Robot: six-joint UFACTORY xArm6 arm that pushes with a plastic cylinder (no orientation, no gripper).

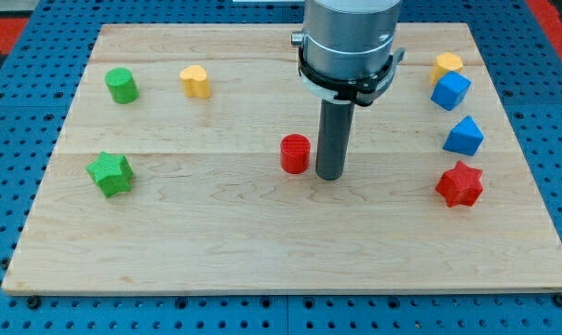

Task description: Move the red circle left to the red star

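My tip sits down on the wooden board, just right of the red circle, near but contact unclear; bare rod, holding nothing. Red star lies well right of the circle, past the tip.

the arm hangs straight down from the view's top centre, its dark rod upright, my tip on the board.

Wide grey metallic cylinder housing, black ring clamp round its lower edge with a small tab at each side, 1 straight dark grey rod, flat-ended my tip
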